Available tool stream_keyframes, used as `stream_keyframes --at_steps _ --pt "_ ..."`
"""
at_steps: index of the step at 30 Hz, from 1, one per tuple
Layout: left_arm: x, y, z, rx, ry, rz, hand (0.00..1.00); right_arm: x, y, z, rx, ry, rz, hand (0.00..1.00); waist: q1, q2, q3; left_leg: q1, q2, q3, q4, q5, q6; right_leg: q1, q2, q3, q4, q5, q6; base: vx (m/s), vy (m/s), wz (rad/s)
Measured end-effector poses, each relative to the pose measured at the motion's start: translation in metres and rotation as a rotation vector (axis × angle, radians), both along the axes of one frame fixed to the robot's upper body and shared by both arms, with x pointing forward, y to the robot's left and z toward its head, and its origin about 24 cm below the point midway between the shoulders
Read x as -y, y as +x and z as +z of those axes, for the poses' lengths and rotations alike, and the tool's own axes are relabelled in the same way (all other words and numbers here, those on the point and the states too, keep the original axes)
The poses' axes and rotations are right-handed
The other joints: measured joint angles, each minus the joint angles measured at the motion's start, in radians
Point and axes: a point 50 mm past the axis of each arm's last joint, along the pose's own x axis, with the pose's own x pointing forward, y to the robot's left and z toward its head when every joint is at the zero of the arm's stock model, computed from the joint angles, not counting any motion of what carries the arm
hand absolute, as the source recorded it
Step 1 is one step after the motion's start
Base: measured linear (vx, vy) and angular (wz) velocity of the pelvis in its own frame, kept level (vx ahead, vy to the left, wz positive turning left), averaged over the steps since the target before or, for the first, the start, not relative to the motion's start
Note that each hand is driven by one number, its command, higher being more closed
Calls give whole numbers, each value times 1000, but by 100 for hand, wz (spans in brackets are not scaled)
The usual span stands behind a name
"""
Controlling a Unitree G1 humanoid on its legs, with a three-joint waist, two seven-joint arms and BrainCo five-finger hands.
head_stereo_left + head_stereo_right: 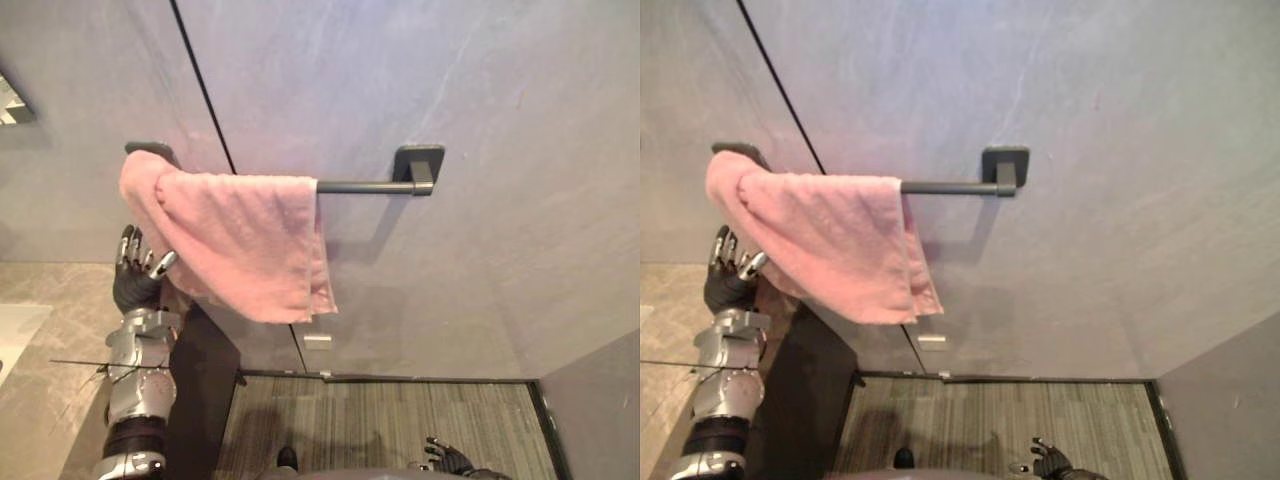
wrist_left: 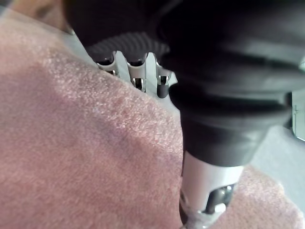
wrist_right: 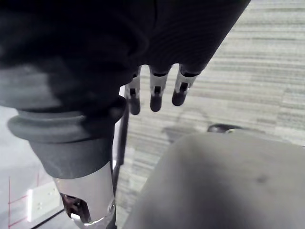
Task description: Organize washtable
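A pink towel (image 1: 240,240) hangs folded over the left end of a dark towel bar (image 1: 360,186) on the grey wall, bunched and sloping down to the right. My left hand (image 1: 135,285) is raised just under the towel's lower left edge, fingers straight and pointing up, thumb out against the cloth. In the left wrist view the towel (image 2: 86,157) lies right up against the fingers (image 2: 137,78). My right hand (image 1: 452,460) hangs low over the carpet, fingers (image 3: 156,93) relaxed and holding nothing.
The bar's right bracket (image 1: 418,165) is fixed to the wall. A marbled counter (image 1: 50,300) with a white basin edge (image 1: 15,330) lies at the left. A dark panel (image 1: 205,400) stands below the towel, striped carpet (image 1: 400,420) beyond it. A white socket (image 1: 317,342) sits low on the wall.
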Motion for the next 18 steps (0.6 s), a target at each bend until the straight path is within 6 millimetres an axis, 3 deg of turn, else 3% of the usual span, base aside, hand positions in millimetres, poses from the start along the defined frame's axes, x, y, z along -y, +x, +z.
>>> stream_keyframes --at_steps 18 --pt "-1 -1 -2 -6 -1 4 0 0 1 0 1 0 0 0 0 -11 6 -2 0 -1 0 0 0 0 0 -1 -3 0 0 0 0 0"
